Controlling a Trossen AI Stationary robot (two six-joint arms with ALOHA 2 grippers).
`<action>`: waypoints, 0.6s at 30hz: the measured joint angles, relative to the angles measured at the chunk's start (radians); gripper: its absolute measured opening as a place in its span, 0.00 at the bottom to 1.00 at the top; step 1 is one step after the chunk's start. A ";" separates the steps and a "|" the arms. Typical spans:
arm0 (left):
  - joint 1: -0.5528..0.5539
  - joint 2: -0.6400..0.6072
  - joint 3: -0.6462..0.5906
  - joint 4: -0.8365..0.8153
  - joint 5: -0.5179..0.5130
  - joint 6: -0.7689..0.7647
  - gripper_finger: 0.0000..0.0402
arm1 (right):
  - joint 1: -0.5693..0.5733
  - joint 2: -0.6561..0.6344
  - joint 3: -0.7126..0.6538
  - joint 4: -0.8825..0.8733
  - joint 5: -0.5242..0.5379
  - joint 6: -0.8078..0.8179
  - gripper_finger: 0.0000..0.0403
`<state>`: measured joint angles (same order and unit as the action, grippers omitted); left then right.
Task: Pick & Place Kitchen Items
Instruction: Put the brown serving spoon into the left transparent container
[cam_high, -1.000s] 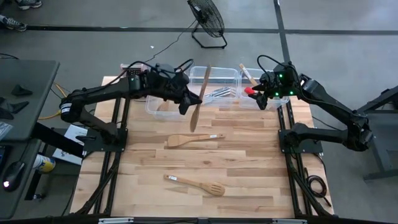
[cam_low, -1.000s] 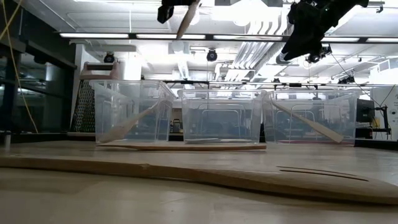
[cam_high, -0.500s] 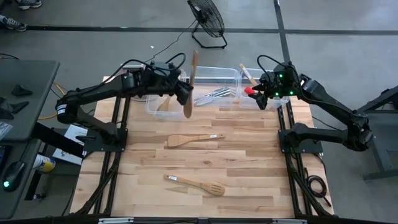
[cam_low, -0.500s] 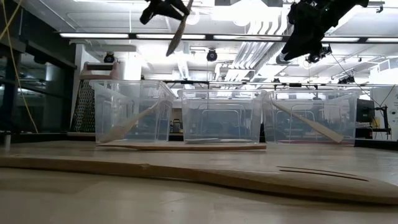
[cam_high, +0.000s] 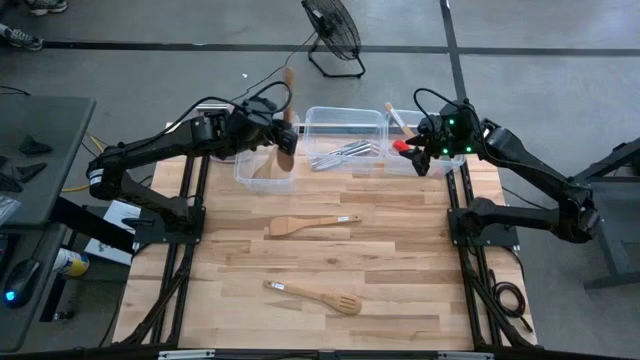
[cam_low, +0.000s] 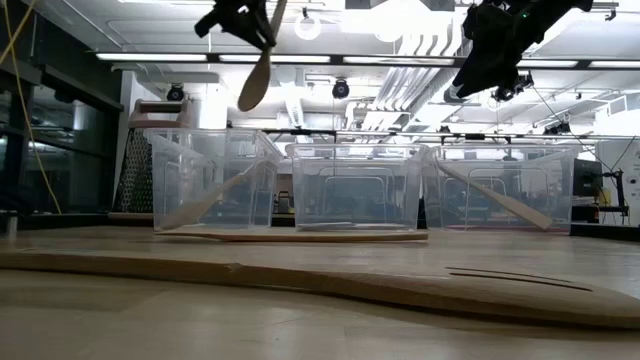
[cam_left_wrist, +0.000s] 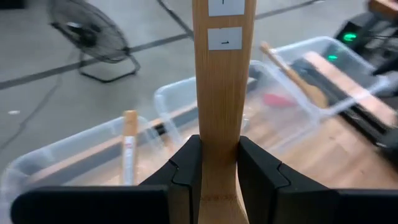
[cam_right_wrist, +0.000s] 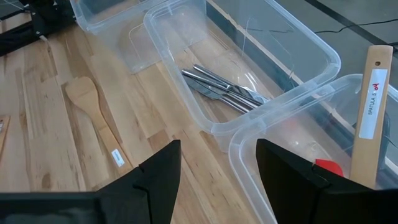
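Observation:
My left gripper (cam_high: 283, 133) is shut on a light wooden spoon (cam_high: 288, 95), high over the left clear tub (cam_high: 250, 170). The spoon's oval end (cam_low: 253, 90) hangs down above that tub. Inside it another wooden utensil (cam_low: 205, 200) leans on the wall. My right gripper (cam_high: 415, 157) stands open with nothing between its fingers, above the right tub (cam_high: 432, 160), which holds a red spatula (cam_right_wrist: 326, 168) and a wooden handle (cam_right_wrist: 373, 106). Metal cutlery (cam_right_wrist: 224, 90) lies in the middle tub (cam_high: 345, 125). A wooden spatula (cam_high: 312, 224) and a slotted spatula (cam_high: 315, 297) lie flat on the table. My left gripper pinches the spoon's flat handle (cam_left_wrist: 217, 146) between its two fingers (cam_left_wrist: 186, 171), one on each narrow edge, roughly midway along the spoon. The fingers come from the table's left, slanting down, and lie across the handle. The spoon is steeply tilted, oval end down, lifted clear.
The three tubs stand in a row along the table's far edge. A metal box grater (cam_low: 130, 165) stands behind the left tub. The near half of the wooden table (cam_high: 400, 270) holds only the two spatulas. A floor fan (cam_high: 332, 30) is beyond the table.
My left gripper has carried the spoon from in front of the middle tub toward the table's left and far edges, turning as it went. The spoon has swung with it; its lower end now hangs over the left tub. The gripper stays shut on it.

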<state>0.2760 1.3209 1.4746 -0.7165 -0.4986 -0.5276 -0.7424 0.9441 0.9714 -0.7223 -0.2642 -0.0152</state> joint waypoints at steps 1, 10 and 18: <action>0.001 0.000 0.000 -0.007 -0.020 -0.001 0.18 | 0.000 0.000 0.000 0.000 0.000 0.003 0.50; 0.077 0.023 0.000 -0.079 -0.090 -0.043 0.18 | 0.000 0.000 0.000 0.000 0.002 0.019 0.50; 0.110 0.093 0.000 -0.131 -0.106 -0.027 0.18 | 0.000 0.000 0.000 0.000 0.008 0.030 0.50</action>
<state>0.3864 1.4140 1.4750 -0.8480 -0.6047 -0.5543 -0.7424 0.9443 0.9714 -0.7219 -0.2561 0.0151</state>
